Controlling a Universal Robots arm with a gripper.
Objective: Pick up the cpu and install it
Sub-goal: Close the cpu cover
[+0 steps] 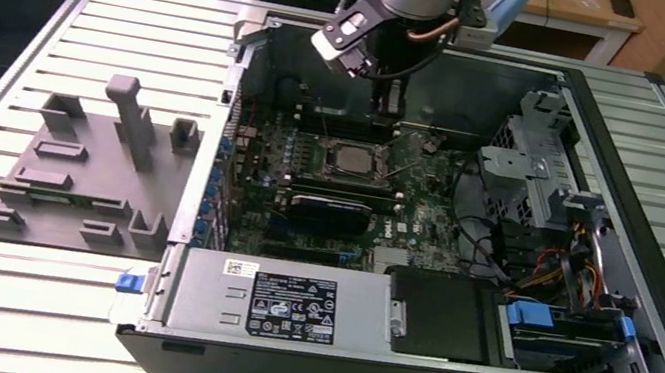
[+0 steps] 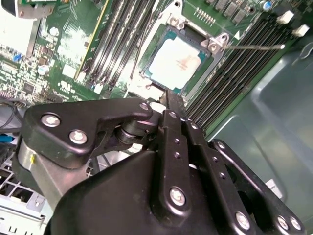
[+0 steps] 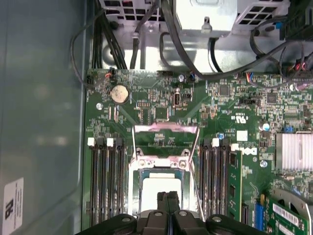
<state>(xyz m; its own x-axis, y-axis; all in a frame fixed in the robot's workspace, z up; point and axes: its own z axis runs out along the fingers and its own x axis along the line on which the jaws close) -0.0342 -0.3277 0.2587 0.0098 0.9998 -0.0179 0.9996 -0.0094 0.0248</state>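
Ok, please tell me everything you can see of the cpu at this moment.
The cpu is a small, flat, square chip with a silvery-grey metal top and a green rim. It lies flat in the socket on the green motherboard, between rows of memory slots. The socket's hinged plate is swung open, so the top is uncovered. The gripper is shut, holds nothing and hangs close over it, hiding part of the chip in the first wrist view.

cpu [image 2: 178, 61]: small square chip with a pale silvery top. Lies flat, seated inside the socket frame [image 2: 215, 45], edges aligned with the frame, top face uncovered.
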